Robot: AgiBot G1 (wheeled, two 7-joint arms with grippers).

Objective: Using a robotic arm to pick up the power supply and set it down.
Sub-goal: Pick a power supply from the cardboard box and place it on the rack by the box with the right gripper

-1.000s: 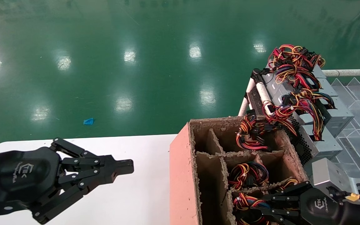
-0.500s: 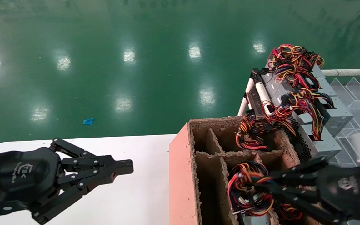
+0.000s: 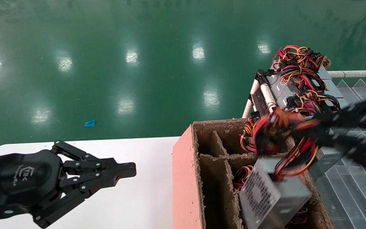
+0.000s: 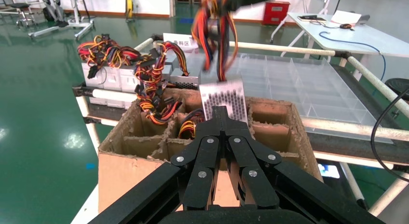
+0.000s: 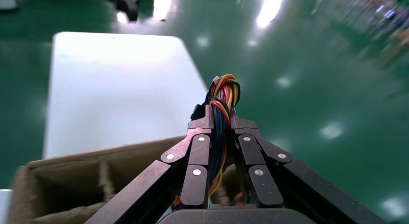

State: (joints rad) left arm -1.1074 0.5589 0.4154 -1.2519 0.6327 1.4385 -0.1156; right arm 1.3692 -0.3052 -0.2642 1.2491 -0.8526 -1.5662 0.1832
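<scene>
The power supply [image 3: 276,194], a grey metal box with a perforated face, hangs tilted over the near compartments of the cardboard box [image 3: 184,178]. It hangs by its bundle of red, orange, yellow and black wires [image 3: 273,133]. My right gripper [image 3: 303,128] reaches in from the right and is shut on that bundle. In the right wrist view the wires [image 5: 225,89] run between the fingers of the right gripper [image 5: 221,113]. My left gripper [image 3: 131,169] is shut on nothing above the white table [image 3: 138,206]. In the left wrist view the left gripper [image 4: 221,112] points at the power supply [image 4: 226,94].
The cardboard box has several compartments, some holding more wired units [image 3: 249,136]. Behind it a pipe rack [image 3: 267,93] carries more grey units with tangled wires [image 3: 300,63]. A clear divided tray [image 3: 357,194] lies to the right. Green floor lies beyond the table.
My right gripper has risen out of the box's near compartment and swung up and back, pulling the power supply up by its wires. The left arm has not moved.
</scene>
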